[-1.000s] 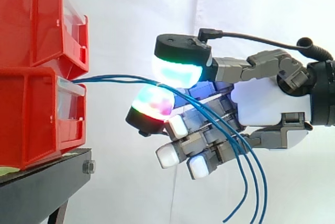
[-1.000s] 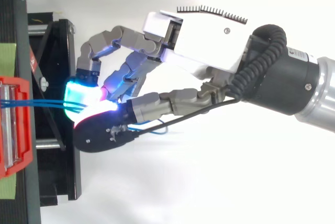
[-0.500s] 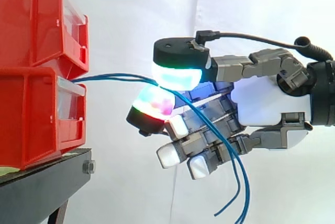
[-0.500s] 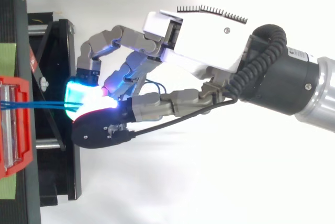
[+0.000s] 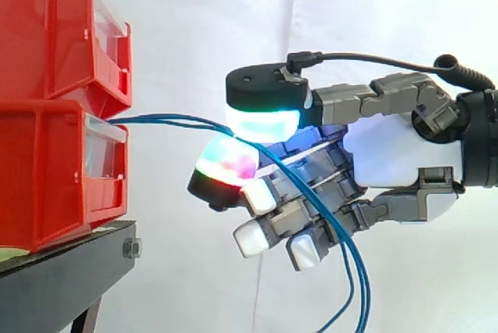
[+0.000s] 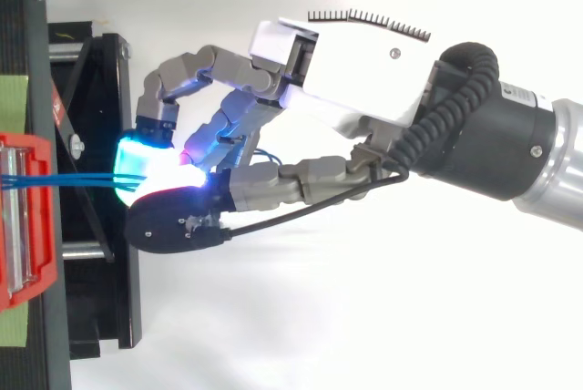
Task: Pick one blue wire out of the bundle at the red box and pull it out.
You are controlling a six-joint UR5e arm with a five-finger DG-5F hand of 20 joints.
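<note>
Fingertips (image 5: pixel 263 111) of hand (image 5: pixel 389 154) pinch blue wires (image 5: pixel 156 119) near lower red box (image 5: pixel 47 170). Wires run from box front through pinch, then hang below palm.

We see glossy red plastic bins (image 5: pixel 47 154), a matt black metal stand (image 5: pixel 62 275) beneath, smooth-sheathed blue wires (image 5: pixel 163 119) beside.

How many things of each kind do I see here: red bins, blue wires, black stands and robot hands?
red bins: 2
blue wires: at least 2; the strands overlap, so there may be more
black stand: 1
hand: 1
Total: at least 6
</note>
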